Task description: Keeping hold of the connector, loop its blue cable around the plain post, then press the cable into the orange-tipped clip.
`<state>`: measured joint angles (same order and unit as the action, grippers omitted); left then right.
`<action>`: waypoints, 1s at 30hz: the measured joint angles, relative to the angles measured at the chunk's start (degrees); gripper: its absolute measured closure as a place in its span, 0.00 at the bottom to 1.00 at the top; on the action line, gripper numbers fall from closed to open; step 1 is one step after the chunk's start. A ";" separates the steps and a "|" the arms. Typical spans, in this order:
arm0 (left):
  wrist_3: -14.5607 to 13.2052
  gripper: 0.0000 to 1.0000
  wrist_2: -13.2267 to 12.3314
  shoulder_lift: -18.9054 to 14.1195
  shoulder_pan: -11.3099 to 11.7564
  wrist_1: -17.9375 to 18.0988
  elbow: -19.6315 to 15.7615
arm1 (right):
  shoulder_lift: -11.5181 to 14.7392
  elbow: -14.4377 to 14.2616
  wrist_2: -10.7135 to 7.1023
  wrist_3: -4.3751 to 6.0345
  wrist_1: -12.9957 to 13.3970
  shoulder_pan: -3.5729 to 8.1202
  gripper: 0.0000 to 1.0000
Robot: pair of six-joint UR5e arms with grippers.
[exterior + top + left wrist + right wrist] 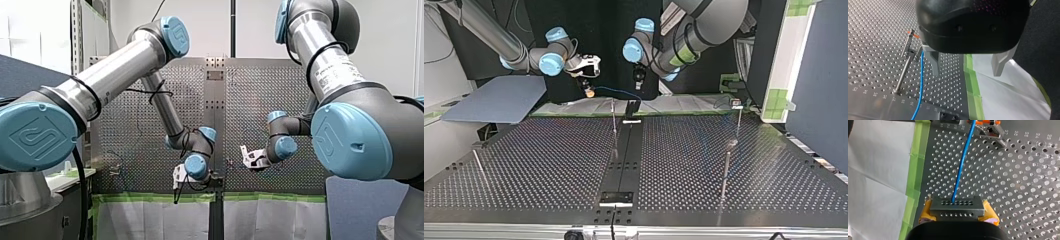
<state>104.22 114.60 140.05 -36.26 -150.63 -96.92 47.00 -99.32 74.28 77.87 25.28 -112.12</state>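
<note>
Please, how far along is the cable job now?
Done: my right gripper grips the grey perforated connector block. In hand: its blue cable runs up to the orange-tipped metal clip. Remaining: no loop shows; seating in the clip unclear. My left gripper is open, empty.

The thin cable (pixel 961 162) is bright blue, the metal connector block (pixel 957 207) dull grey with two rows of small dark holes, the pads (pixel 990 212) yellow, the steel table (pixel 1023 182) silvery with a regular grid of holes, the tape strip (pixel 913 170) green, the paper sheet (pixel 873 157) white, the clip's tip (pixel 915 35) orange.
</note>
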 joint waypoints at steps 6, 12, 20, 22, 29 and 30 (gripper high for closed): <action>2.23 0.00 0.35 -2.49 -0.23 -3.18 0.00 | 0.00 -0.12 -0.14 0.14 0.55 -0.02 1.00; 1.58 0.00 2.56 -5.89 -0.62 -6.64 1.66 | -0.06 -0.13 -0.08 -0.10 0.94 -0.16 1.00; -2.07 0.00 7.01 -10.47 -0.20 -11.24 6.02 | -0.15 -0.24 0.00 -1.45 1.84 -0.86 1.00; -3.25 0.00 8.23 -11.70 0.12 -12.44 7.25 | -0.16 -0.28 0.02 -1.78 2.08 -1.03 1.00; -7.02 0.00 10.96 -14.12 1.62 -16.22 10.63 | -0.18 -0.51 0.11 -2.43 2.29 -1.37 1.00; -7.65 0.00 11.11 -14.12 2.04 -16.87 10.87 | -0.19 -0.54 0.13 -2.47 2.35 -1.37 1.00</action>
<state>96.57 125.71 125.92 -34.23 -167.50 -86.05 46.81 -99.86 74.41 75.41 27.63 -113.49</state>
